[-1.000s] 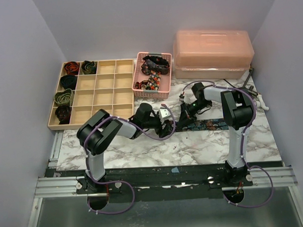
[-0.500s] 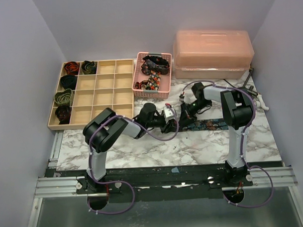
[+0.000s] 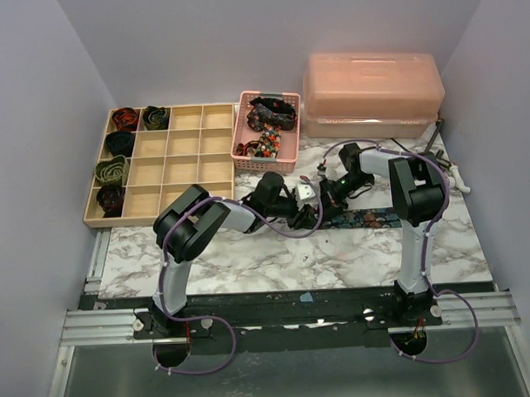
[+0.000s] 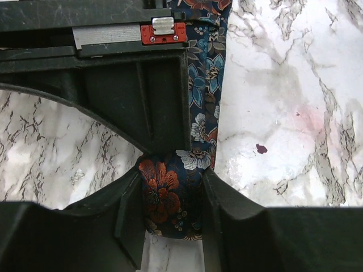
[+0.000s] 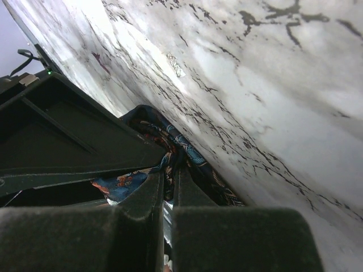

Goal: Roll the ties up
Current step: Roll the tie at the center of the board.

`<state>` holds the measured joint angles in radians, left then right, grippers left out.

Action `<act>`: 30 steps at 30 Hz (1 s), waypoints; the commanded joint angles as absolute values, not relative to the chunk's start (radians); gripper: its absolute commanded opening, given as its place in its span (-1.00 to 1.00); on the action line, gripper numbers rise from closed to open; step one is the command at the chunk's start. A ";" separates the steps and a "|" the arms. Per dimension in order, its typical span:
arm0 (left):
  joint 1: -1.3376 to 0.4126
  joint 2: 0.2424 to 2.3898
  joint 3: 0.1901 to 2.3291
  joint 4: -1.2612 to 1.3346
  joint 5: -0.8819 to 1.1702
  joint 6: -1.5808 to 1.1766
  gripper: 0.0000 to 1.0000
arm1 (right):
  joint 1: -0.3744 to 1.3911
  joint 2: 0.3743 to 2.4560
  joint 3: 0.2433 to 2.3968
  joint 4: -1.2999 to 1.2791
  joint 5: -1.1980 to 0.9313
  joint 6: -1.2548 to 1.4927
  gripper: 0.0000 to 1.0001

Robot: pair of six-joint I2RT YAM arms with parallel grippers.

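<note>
- The left gripper (image 4: 172, 190) was clamped on the rolled end of the floral tie (image 4: 165, 195). Its fingers (image 4: 129, 212) pressed the small coil from either side at the lower centre of the left wrist view.
- Above the coil, the unrolled length of that tie ran flat over the marble table (image 4: 283, 113) to the top edge of the same view.
- The right gripper (image 5: 169, 190) was all but fully closed, with a fold of the floral cloth pinched in the narrow slit between its fingers.
- In the overhead view both grippers met at the centre of the frame, over the same end of the tie.
- Five coiled ties (image 3: 112, 171) sat in the wooden tray (image 3: 181, 171) at upper left.
- More loose ties (image 3: 271, 115) lay in the pink basket (image 3: 265, 164) at upper centre.
</note>
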<state>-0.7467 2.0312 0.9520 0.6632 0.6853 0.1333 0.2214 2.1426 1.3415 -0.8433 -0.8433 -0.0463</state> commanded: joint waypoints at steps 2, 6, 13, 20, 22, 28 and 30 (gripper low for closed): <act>-0.791 2.122 0.984 0.368 0.547 0.289 -0.41 | 0.270 2.209 1.296 -0.713 -0.604 -0.150 -0.99; -0.794 2.121 1.018 0.195 0.517 0.349 -0.45 | 0.269 2.187 1.330 -0.732 -0.648 -0.149 -0.99; -0.805 2.141 1.103 -0.090 0.451 0.416 -0.65 | 0.190 2.131 1.389 -0.893 -0.695 -0.222 -0.47; -0.819 2.163 1.143 -0.218 0.402 0.456 -0.70 | 0.103 2.091 1.452 -1.038 -0.749 -0.301 -0.20; -0.818 2.166 1.154 -0.243 0.398 0.460 -0.70 | 0.088 2.071 1.462 -1.071 -0.776 -0.315 -0.18; -0.827 2.176 1.187 -0.287 0.393 0.469 -0.67 | 0.098 2.023 1.390 -1.027 -0.956 -0.215 -0.06; -0.828 2.181 1.198 -0.301 0.390 0.475 -0.66 | 0.116 2.030 1.361 -0.989 -0.975 -0.186 -0.05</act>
